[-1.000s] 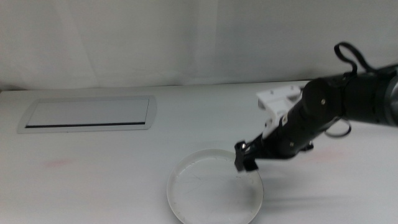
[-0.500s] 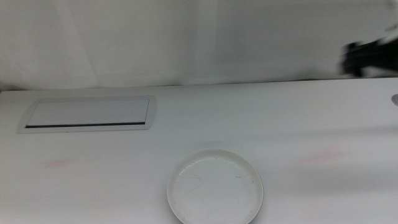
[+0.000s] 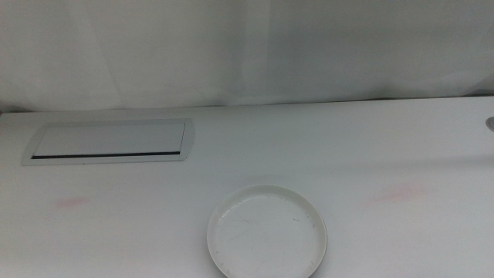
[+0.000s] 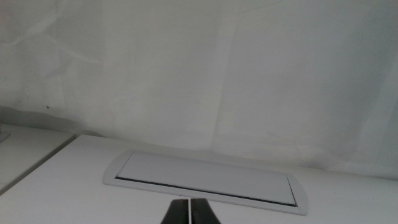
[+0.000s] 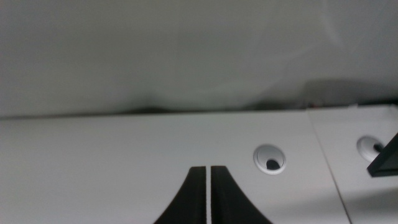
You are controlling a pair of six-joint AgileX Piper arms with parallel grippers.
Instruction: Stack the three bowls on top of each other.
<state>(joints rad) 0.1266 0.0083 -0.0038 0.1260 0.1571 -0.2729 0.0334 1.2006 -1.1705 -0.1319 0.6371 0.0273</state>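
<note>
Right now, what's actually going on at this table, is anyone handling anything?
Nothing is being handled. A white bowl sits alone near the front of the table, with the silver-framed panel further back to the left. Neither arm shows in the middle view. The left gripper and the right gripper are both shut and empty. No grey or green bowl is separately visible.

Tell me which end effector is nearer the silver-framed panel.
Probably left. The left end effector points at the panel, just ahead of it. The right end effector faces cable holes, with no panel in its view. Neither shows in the middle view.
</note>
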